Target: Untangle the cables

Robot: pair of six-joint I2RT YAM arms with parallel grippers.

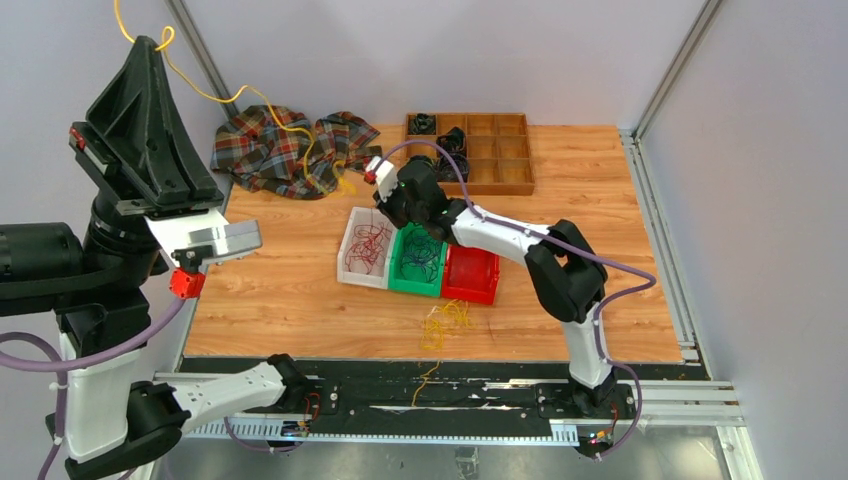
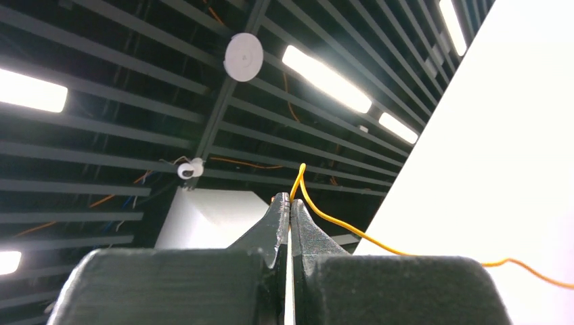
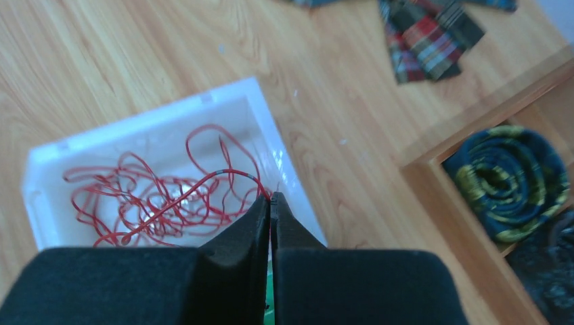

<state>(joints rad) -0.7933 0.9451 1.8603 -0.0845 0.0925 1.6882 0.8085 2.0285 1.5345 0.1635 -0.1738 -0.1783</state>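
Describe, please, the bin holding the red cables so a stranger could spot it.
On the wooden table, three bins sit in a row. It is the leftmost, the white bin; its neighbours are a green bin and a red bin.

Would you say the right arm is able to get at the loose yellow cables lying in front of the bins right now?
Probably yes: the yellow cables lie uncovered near its base. However, the right gripper has its jaws shut, apparently on a red cable.

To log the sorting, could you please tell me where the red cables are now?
In the top view, the red cables lie in the white bin, leftmost of three bins at mid-table, beside the green bin.
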